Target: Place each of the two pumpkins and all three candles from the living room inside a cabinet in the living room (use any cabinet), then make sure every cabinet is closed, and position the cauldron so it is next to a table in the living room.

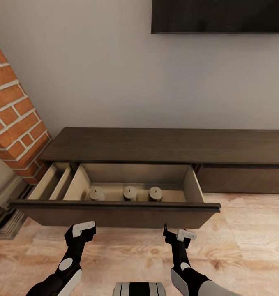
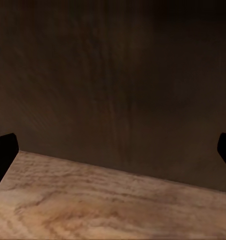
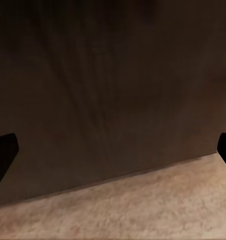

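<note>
The long dark brown cabinet (image 1: 164,144) stands against the wall with its wide left drawer (image 1: 114,213) pulled out. Three candles (image 1: 97,193) (image 1: 130,192) (image 1: 155,193) stand in a row on the drawer's pale beige bottom. My left gripper (image 1: 82,230) and right gripper (image 1: 178,235) hover low, just in front of the drawer's dark front panel. In both wrist views the black fingers (image 2: 3,150) (image 3: 3,150) sit far apart at the frame edges, open and holding nothing, facing the dark panel above the floor. The pumpkins and the cauldron are out of view.
A red brick column (image 1: 12,115) rises at the left with a grey stepped base (image 1: 3,218). A black TV (image 1: 219,16) hangs on the wall above. The cabinet's right drawer front (image 1: 242,179) is closed. Light wood floor (image 1: 246,246) spreads to the right.
</note>
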Tool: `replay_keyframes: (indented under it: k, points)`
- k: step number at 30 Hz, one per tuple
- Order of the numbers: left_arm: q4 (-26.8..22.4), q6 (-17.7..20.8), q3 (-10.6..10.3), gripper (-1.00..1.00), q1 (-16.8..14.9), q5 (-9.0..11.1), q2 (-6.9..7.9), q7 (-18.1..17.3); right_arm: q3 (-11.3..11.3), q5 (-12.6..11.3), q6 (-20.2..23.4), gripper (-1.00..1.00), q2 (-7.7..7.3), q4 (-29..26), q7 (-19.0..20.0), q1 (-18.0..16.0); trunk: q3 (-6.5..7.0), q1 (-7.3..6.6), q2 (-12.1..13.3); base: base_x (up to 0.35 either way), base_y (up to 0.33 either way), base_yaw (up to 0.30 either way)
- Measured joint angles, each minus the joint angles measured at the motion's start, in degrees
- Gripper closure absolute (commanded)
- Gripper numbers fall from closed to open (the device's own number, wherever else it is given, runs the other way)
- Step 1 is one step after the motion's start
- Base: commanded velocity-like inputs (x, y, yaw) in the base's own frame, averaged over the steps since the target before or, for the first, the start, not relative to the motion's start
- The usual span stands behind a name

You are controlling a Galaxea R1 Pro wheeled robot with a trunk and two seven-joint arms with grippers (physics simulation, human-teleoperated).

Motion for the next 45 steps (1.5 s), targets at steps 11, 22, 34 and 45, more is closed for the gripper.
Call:
replay_keyframes:
  k: [11,22,34,45]
  points:
    - [0.0,0.0,0.0,-1.0,0.0,0.0,0.0,0.0,0.0,0.0,0.0,-1.0,0.0,0.0,0.0,0.0,0.0,0.01,0.0,0.044,0.0,0.0]
    - [0.0,0.0,0.0,-1.0,0.0,0.0,0.0,0.0,0.0,0.0,0.0,-1.0,0.0,0.0,0.0,0.0,0.0,0.0,0.0,0.085,0.0,0.0]
    - [0.0,0.0,0.0,-1.0,0.0,0.0,0.0,0.0,0.0,-0.1,0.0,-1.0,0.0,0.0,0.0,0.0,0.0,0.01,0.0,0.052,0.0,0.0]
    - [0.0,0.0,0.0,-1.0,0.0,0.0,0.0,0.0,0.0,-0.2,0.0,-1.0,-0.01,0.0,0.0,0.0,0.0,0.0,0.0,0.115,0.0,0.0]
